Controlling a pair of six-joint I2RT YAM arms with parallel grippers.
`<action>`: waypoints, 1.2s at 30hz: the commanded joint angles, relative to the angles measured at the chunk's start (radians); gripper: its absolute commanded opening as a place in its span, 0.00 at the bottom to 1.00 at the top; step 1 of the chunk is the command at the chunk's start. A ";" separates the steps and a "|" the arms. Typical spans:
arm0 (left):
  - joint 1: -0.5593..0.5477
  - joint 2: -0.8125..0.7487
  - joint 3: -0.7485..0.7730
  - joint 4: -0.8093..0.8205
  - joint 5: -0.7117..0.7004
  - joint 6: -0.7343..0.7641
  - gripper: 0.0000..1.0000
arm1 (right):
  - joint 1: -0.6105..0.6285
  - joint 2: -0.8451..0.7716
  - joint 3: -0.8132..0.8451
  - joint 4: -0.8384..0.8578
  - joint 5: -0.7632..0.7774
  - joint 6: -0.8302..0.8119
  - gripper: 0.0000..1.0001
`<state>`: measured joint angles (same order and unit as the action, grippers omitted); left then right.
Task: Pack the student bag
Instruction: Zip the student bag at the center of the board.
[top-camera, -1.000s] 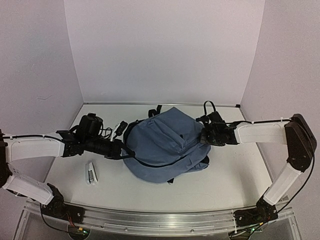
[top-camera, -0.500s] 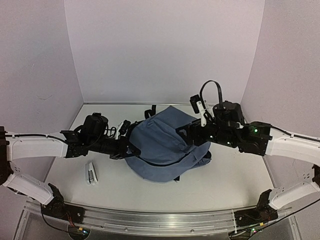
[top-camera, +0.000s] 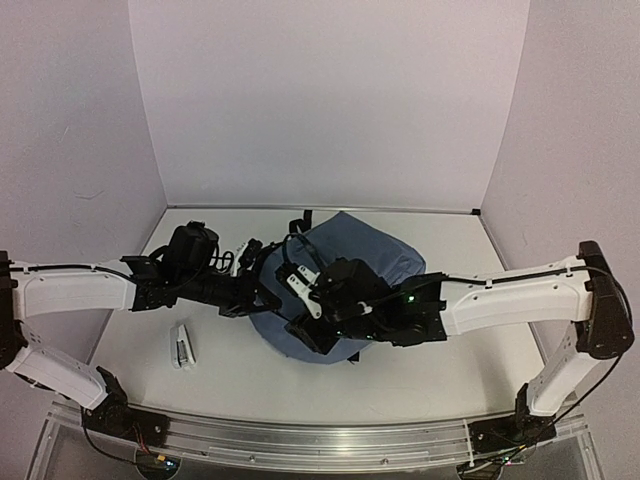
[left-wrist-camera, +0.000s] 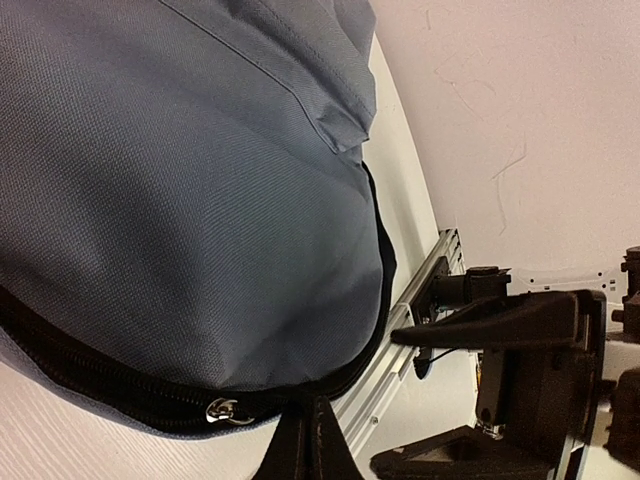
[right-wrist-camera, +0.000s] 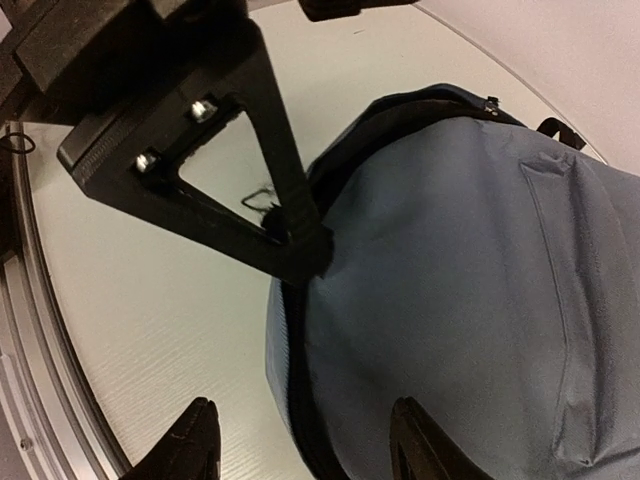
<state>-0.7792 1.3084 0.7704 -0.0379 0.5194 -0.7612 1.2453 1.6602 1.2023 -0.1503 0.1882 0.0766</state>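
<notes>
The large, soft blue-grey fabric student bag (top-camera: 378, 262) lies in the middle of the white table (top-camera: 450, 345), between the two arms. The left end effector (left-wrist-camera: 305, 445) is pressed together, pinching the black zipper band at the bag's left edge. The right end effector (right-wrist-camera: 303, 408) hovers spread over that same edge, holding nothing.
</notes>
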 joint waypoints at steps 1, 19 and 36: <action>0.000 -0.038 0.052 -0.011 -0.012 -0.008 0.00 | 0.024 0.077 0.098 0.025 0.051 -0.060 0.50; 0.002 -0.077 0.066 -0.086 -0.089 0.027 0.00 | 0.066 0.201 0.125 0.051 0.236 -0.085 0.00; 0.254 -0.133 0.078 -0.185 -0.190 0.177 0.00 | 0.190 0.063 -0.020 -0.108 0.304 0.128 0.00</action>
<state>-0.5751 1.1828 0.7872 -0.2524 0.3988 -0.6724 1.3814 1.7710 1.2062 -0.1354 0.4732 0.1255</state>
